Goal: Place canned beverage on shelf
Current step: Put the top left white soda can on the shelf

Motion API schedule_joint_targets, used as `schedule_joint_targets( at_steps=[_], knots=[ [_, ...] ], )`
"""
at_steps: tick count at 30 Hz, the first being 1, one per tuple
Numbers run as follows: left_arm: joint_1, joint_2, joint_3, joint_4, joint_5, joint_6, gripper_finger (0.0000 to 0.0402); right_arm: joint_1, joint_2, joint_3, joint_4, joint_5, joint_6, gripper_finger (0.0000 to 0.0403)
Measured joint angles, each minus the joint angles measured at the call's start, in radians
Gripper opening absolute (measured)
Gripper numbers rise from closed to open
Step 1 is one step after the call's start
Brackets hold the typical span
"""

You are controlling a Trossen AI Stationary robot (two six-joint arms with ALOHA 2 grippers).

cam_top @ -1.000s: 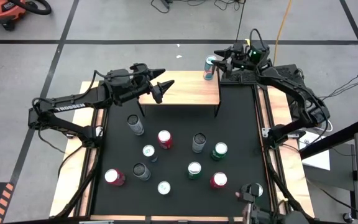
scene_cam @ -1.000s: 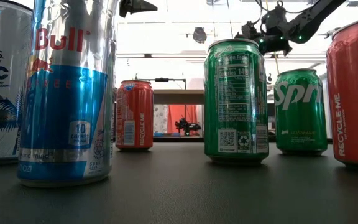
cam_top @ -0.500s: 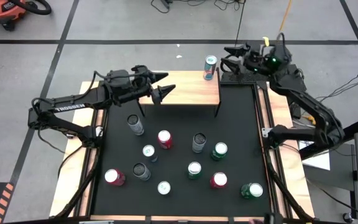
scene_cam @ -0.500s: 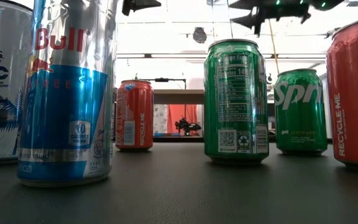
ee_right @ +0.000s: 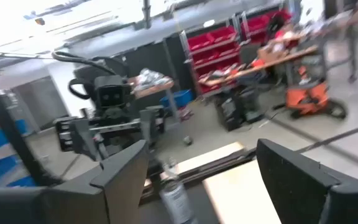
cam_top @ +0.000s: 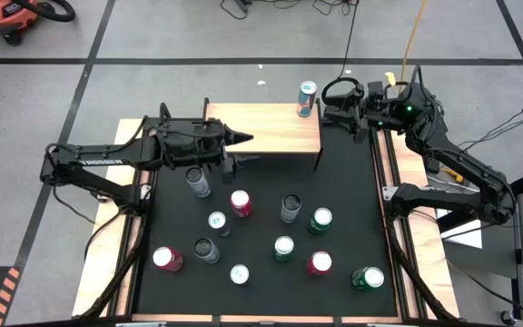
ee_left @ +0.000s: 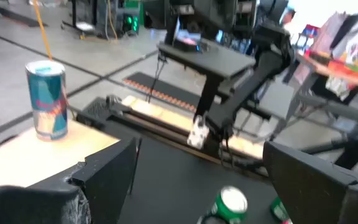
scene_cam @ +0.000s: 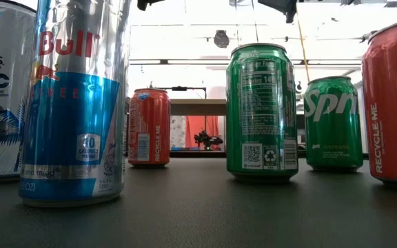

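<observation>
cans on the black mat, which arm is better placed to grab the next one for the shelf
Left, probably. The left gripper hangs open just over the silver can. The right gripper is open by the shelf, beside the blue can already there.

You have eleven cans on the black table point(cam_top: 343, 173): three red-topped point(cam_top: 241, 202), three green point(cam_top: 321, 219) and five silver or grey point(cam_top: 197, 181). One more can, a blue-and-silver one point(cam_top: 307, 98), stands on the single wooden shelf point(cam_top: 275, 132). Two arms reach over the scene.

Workshop: red parts bins point(ee_right: 229, 37), workbenches point(ee_right: 272, 59)
</observation>
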Motion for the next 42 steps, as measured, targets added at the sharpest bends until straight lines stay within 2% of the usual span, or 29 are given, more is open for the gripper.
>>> schedule_joint_targets(
  at_steps=[8, 17, 23, 27, 33, 36, 42],
  knots=[
    [-0.066, -0.011, 0.000, -0.106, -0.104, -0.032, 0.0354, 0.120, 0.016, 0.000, -0.090, 0.001, 0.013, 0.0279],
    [-0.111, -0.089, 0.001, -0.309, -0.238, -0.193, 0.0354, 0.210, 0.021, 0.000, -0.121, 0.048, -0.024, 0.0279],
    [-0.147, -0.123, 0.015, -0.482, -0.246, -0.349, 0.0354, 0.218, 0.021, 0.000, -0.214, 0.049, -0.073, 0.0279],
    [-0.177, -0.115, 0.088, -0.644, -0.250, -0.368, 0.0354, 0.218, 0.021, 0.000, -0.282, 0.047, -0.118, 0.0279],
    [-0.189, -0.108, 0.157, -0.894, -0.320, -0.525, 0.0354, 0.218, 0.021, 0.000, -0.371, 0.045, -0.243, 0.0279],
    [-0.189, -0.105, 0.156, -0.996, -0.302, -0.597, 0.0354, 0.218, 0.021, 0.000, -0.404, 0.043, -0.250, 0.0279],
    [-0.189, -0.069, 0.155, -1.173, -0.257, -0.620, 0.0354, 0.218, 0.018, 0.000, -0.451, 0.044, -0.253, 0.0279]
  ],
)
